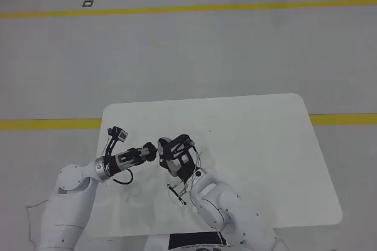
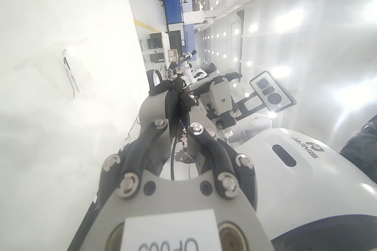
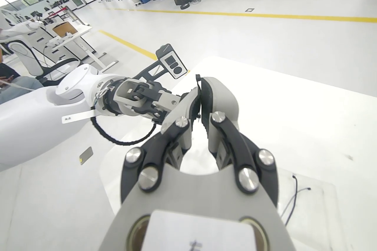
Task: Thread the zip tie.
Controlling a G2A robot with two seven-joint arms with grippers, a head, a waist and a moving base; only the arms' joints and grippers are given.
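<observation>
Both grippers meet fingertip to fingertip above the left middle of the white table (image 1: 257,144). My left gripper (image 2: 175,93) is shut, with the black zip tie (image 2: 173,87) pinched between its dark pads. A thin black strand runs back between its fingers. My right gripper (image 3: 201,96) is also shut on the zip tie (image 3: 198,78), whose thin black end pokes out past its fingertips. In the top view the left gripper (image 1: 150,150) and the right gripper (image 1: 166,150) almost touch. How the tie's two ends sit against each other is hidden by the pads.
Spare black zip ties (image 1: 176,194) lie on a clear sheet near the table's front edge, close to the right arm; they also show as spare ties (image 2: 70,77) and spare ties (image 3: 294,193). The table's right half is bare white surface.
</observation>
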